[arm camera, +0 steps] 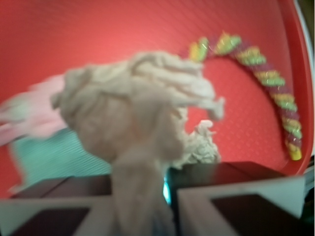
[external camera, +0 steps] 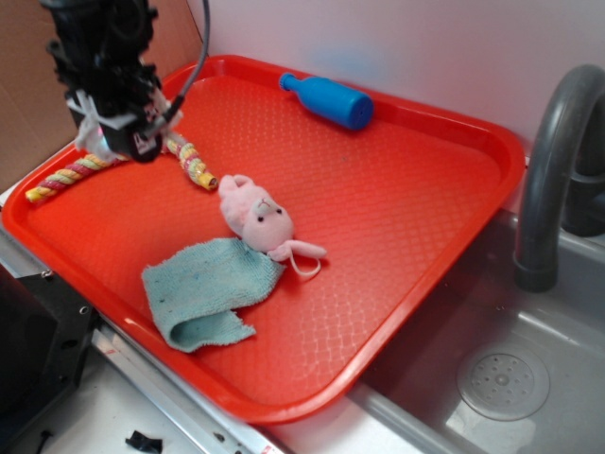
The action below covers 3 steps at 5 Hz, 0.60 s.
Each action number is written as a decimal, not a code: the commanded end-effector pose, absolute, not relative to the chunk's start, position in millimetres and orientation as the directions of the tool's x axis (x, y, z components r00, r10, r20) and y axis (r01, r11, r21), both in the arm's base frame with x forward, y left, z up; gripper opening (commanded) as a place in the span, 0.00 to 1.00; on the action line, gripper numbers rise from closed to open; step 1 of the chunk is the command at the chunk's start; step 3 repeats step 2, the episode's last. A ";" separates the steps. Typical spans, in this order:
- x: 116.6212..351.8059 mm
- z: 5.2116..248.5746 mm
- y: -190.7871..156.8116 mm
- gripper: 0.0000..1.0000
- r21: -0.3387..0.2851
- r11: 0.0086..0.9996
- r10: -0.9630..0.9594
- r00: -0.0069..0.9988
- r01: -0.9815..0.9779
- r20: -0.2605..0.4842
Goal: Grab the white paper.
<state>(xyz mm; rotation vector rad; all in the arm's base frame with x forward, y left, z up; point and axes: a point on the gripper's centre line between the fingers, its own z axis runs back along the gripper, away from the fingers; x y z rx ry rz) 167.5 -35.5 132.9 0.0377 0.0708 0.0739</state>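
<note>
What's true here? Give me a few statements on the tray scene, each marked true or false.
1. The gripper holds the white paper. True.
2. The blue bottle stands upright. False: it lies on its side near the tray's far rim.
3. The pink plush partly rests on the teal cloth. True.
4. The rope lies in the sink. False: it lies on the tray, near the gripper.
</note>
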 end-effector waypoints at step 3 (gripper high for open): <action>157.8 171.5 -49.8 0.00 -0.013 0.999 0.052 0.997 -0.052 0.056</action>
